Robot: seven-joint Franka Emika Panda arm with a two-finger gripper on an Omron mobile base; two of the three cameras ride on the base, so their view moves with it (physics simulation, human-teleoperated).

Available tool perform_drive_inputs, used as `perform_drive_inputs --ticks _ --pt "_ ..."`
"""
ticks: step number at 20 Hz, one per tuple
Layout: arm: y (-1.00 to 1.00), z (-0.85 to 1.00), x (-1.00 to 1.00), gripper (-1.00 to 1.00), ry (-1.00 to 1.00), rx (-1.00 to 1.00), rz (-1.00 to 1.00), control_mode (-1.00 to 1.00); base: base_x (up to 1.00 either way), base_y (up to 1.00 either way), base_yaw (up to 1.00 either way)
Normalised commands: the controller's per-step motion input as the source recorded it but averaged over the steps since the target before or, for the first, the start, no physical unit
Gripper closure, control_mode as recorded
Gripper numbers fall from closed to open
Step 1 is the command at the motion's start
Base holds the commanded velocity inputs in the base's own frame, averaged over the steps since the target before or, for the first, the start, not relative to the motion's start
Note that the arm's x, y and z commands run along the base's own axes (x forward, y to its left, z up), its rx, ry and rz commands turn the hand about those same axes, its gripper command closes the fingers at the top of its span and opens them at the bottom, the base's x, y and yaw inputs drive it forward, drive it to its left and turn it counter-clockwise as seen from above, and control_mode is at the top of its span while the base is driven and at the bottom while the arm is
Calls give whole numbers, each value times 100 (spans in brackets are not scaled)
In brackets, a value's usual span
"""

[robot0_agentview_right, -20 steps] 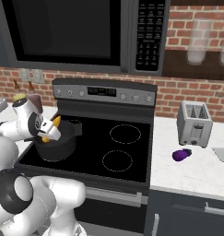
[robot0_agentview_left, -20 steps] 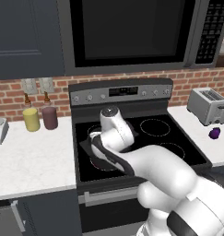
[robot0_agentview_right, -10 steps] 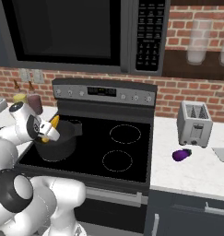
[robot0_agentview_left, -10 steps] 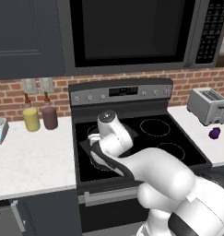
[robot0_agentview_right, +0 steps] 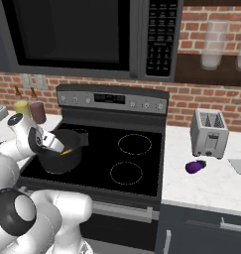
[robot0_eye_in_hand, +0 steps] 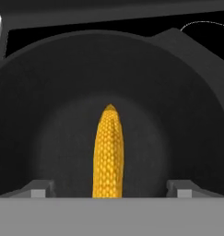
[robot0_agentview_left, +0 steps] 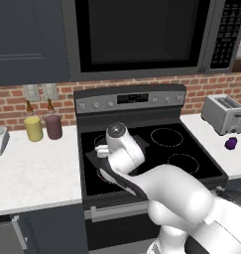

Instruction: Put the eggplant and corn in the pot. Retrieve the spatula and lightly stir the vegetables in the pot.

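Note:
The dark-grey pot [robot0_agentview_right: 57,158] stands on the stove's front left burner, and its inside wall [robot0_eye_in_hand: 44,83] surrounds the hand view. My gripper [robot0_eye_in_hand: 109,190] hangs just above its mouth, pointing down into it, and also appears at the pot's rim [robot0_agentview_right: 56,145]. Both fingertips [robot0_eye_in_hand: 38,189] stand wide apart, open. The yellow corn [robot0_eye_in_hand: 108,150] lies between them inside the pot, touching neither. The dark-purple eggplant [robot0_agentview_right: 194,167] [robot0_agentview_left: 230,144] rests on the right counter in front of the toaster. The spatula is out of view.
A silver toaster [robot0_agentview_right: 208,133] [robot0_agentview_left: 223,114] stands on the right counter. A yellow jar [robot0_agentview_left: 33,128] and a maroon jar [robot0_agentview_left: 53,126] stand on the left counter by the brick wall. The microwave [robot0_agentview_right: 82,34] hangs low over the stove.
The jaws have opened and let go of the corn, which now lies in the pot. The hand has sunk a little towards the pot.

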Motion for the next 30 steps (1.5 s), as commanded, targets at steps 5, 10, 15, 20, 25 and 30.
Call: perform_drive_inputs --ticks 5,10,15,20,25,30 --pt "0 60 -8 -100 -2 0 0 -100 0 0 0" --pt "0 100 -22 -100 -12 2 0 -100 0 0 0" --pt "-36 100 -33 -100 -5 0 0 -100 0 0 0" --pt "-91 42 -36 -100 0 0 0 -100 0 0 0" --pt "-100 0 -25 -100 0 0 0 -100 0 0 0" --pt "-100 -17 -4 -100 0 1 0 -100 0 0 0"
